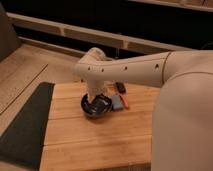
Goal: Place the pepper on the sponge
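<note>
We see a smooth plastic arm [125, 72], its gripper [96, 103] over the glossy bowl [106, 111], a wooden table [100, 145], a matt mat [22, 125].

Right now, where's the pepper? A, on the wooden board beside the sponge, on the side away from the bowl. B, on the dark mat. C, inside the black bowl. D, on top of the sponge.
A: the pepper lies on the wooden board along the edge of the sponge farthest from the black bowl, while the gripper hangs high over that bowl.
</note>
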